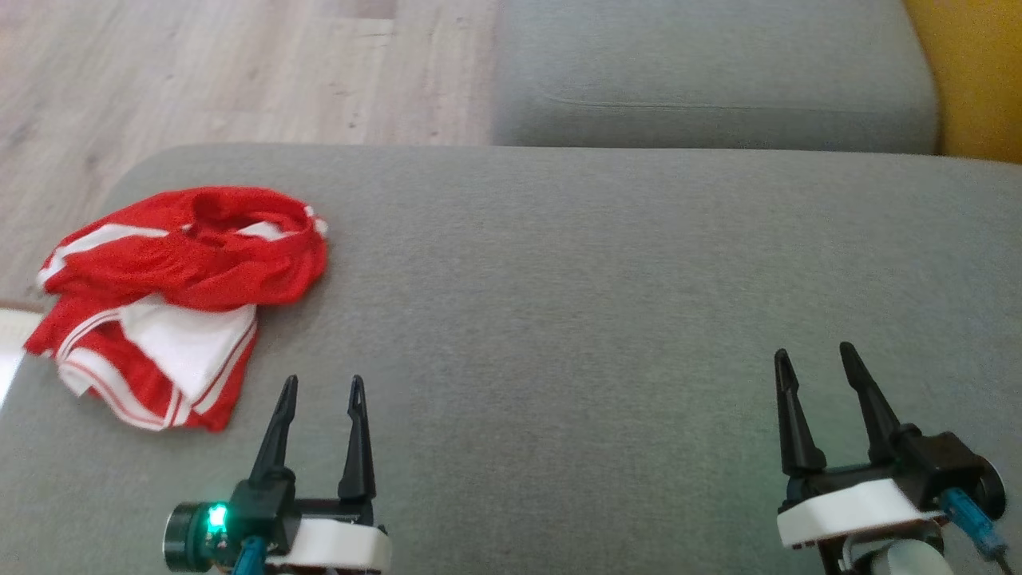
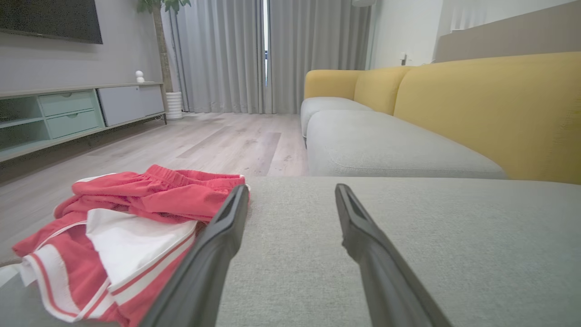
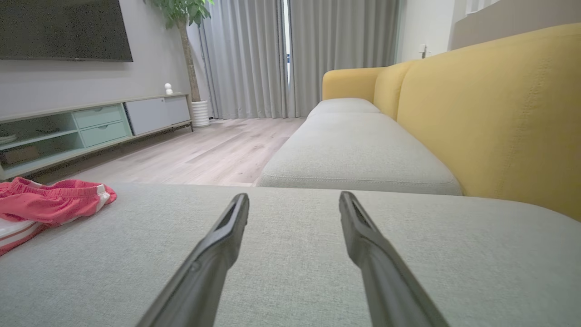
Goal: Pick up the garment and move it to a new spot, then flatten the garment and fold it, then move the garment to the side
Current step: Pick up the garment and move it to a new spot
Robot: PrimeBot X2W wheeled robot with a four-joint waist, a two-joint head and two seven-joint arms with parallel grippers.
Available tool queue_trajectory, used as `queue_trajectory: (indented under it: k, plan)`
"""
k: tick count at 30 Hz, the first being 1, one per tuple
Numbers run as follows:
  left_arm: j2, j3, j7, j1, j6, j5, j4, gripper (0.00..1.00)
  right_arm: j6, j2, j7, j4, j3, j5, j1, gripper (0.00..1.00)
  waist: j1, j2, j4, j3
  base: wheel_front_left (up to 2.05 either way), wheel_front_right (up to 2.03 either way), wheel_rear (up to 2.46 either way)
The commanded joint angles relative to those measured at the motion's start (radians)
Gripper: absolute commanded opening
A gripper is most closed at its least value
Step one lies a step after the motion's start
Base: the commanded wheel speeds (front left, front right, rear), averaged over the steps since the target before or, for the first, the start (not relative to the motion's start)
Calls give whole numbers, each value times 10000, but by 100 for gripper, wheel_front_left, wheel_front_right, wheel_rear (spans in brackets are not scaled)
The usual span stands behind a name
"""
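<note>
**Surface and room.** I hold both grippers low over a broad grey seat cushion (image 1: 599, 319), woven and bare ahead of the fingers. Beyond the fingertips a second grey cushion (image 1: 711, 72) meets it, with pale wood floor (image 1: 200, 72) to the left of that. The wrist views add the room. A yellow backrest (image 3: 499, 113) rises to the right of the fingers and grey curtains (image 2: 227, 54) hang far ahead. At far left a low cabinet (image 2: 68, 118) with pale green drawers stands under a dark television (image 3: 59, 29) (a potted plant (image 3: 181, 9) stands by the curtains).

**Garment.** The garment (image 1: 176, 279) is red with white panels and striped red-and-white trim, crumpled in a heap near the cushion's left edge. It lies ahead and to the left of the left gripper (image 1: 323, 382), just beside its left finger. From the head I see a strip of cushion between cloth and finger. The right gripper (image 1: 814, 353) is well apart from it.

**Fingers.** Each gripper has its two fingers spread, with nothing between them.

**Views compared.** The left wrist view shows me a gathered elastic waistband on the heap's far side, and there the left finger overlaps the cloth's near corner. The right wrist view catches the heap's end, far left of the fingers. The head view gives the whole outline and both grippers at once.
</note>
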Motion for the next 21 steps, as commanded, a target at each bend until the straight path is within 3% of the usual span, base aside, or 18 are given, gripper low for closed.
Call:
queue_trajectory:
  k: [1, 21]
  plan:
    - [33, 413, -95, -521, 68, -23, -352, 100, -7, -102, -109, -281, 256, 61, -194, 100, 0, 0, 401, 27, 0, 0, 0]
    - [40, 1027, -95, -429, -60, 302, -225, 100, -7, -102, -109, -204, 430, -278, -244, 100, 0, 0, 2834, 315, 0, 0, 0]
